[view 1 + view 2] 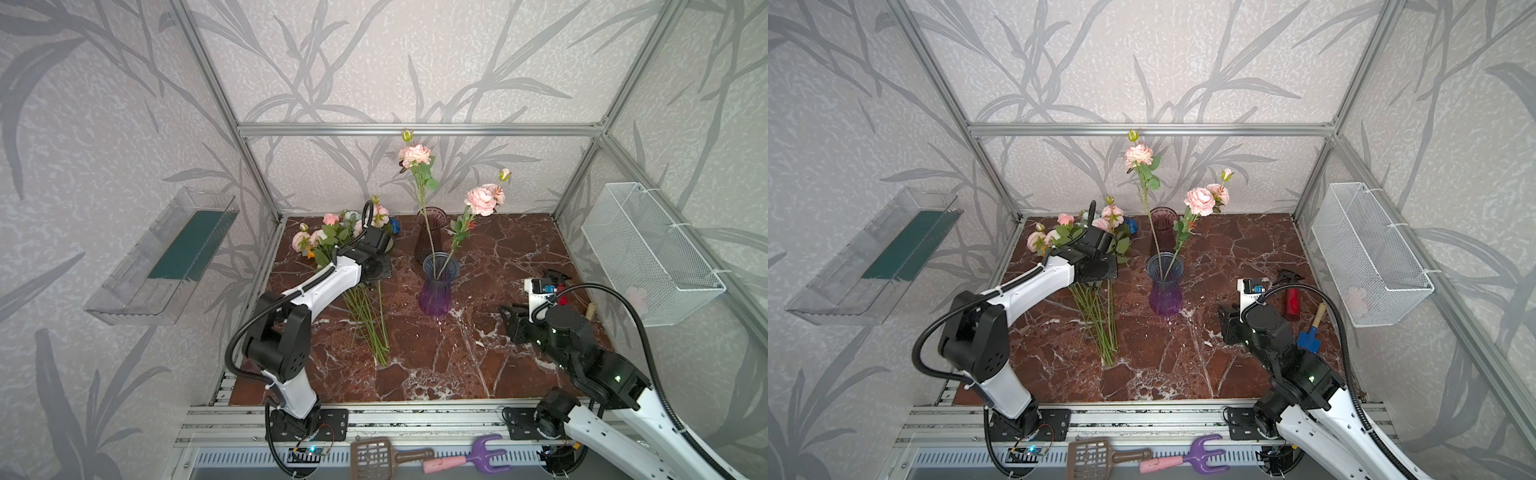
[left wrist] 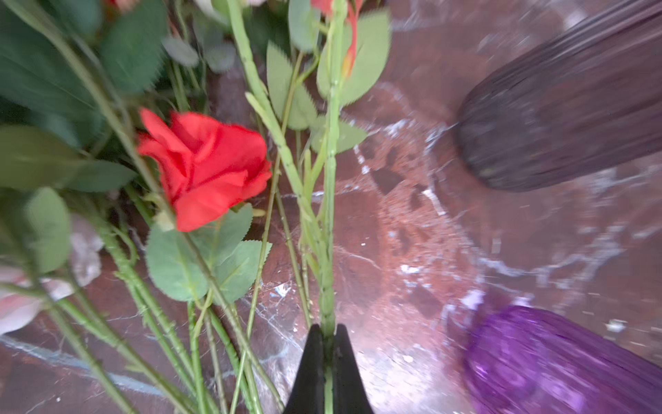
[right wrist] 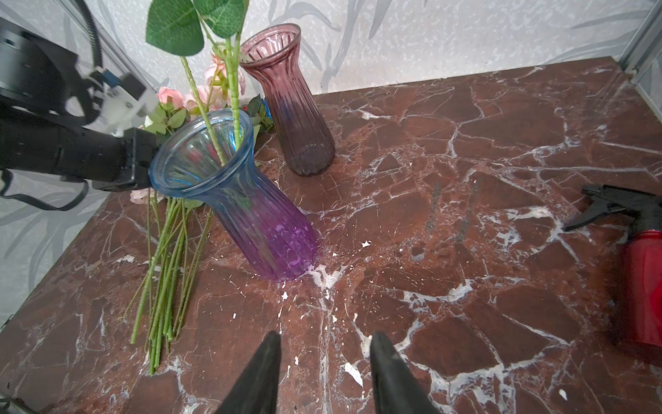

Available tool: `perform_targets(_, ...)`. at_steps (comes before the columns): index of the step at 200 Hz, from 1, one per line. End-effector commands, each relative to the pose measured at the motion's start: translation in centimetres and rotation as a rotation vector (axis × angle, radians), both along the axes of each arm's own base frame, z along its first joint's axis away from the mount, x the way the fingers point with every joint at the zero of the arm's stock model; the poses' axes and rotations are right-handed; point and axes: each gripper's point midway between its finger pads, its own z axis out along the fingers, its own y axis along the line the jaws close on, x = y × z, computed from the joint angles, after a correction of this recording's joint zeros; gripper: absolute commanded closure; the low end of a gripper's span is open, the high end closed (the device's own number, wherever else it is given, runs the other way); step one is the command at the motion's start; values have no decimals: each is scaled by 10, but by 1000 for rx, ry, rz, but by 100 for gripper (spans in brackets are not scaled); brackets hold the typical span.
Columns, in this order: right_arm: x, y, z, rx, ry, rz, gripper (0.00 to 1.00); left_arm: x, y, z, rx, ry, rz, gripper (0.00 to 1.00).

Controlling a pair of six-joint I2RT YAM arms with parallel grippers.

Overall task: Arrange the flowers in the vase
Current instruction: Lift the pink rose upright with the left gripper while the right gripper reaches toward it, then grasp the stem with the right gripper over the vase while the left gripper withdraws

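Red-brown marble tabletop (image 1: 457,365) between leaf-patterned walls (image 1: 374,62)

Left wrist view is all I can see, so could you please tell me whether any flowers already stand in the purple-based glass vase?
Observer: Yes, two long green-stemmed pink flowers stand in the ribbed glass vase, blue at its rim and purple at its base.
Operator: Thank you. My left hand is shut on a green stem; is the darker vase free?
Observer: The ribbed plum-coloured glass vase looks empty at its mouth in the right wrist view.
Operator: And the right hand?
Observer: The right hand is open and holds nothing, over the brown marble table.
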Motion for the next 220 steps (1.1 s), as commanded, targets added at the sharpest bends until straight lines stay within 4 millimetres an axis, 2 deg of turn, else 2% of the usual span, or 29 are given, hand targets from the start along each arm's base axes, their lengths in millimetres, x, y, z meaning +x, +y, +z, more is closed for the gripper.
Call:
perform_targets(1,-4,2,19,52,-20,13,58,-5,0,34,-99,-108,15,100)
perform_targets(36,-9,4,31,88,-36,37,59,-26,0,86,-241,-322,-28,100)
perform_targets(73,-13,18,48,136,-50,112,58,-64,10,142,-352,-525,-73,100)
perform_targets(100,-18,44,68,220,-61,236,59,-96,13,185,-475,-706,-133,100)
perform_targets(130,-20,80,96,328,-74,393,58,-128,-1,230,-602,-831,-288,100)
perform_targets(155,-21,106,120,359,-98,490,55,-140,-16,252,-682,-845,-369,100)
perform_targets(183,-19,136,140,339,-124,567,52,-153,-41,266,-731,-847,-460,100)
perform_targets(220,-21,187,151,295,-124,693,49,-174,-77,277,-723,-844,-576,100)
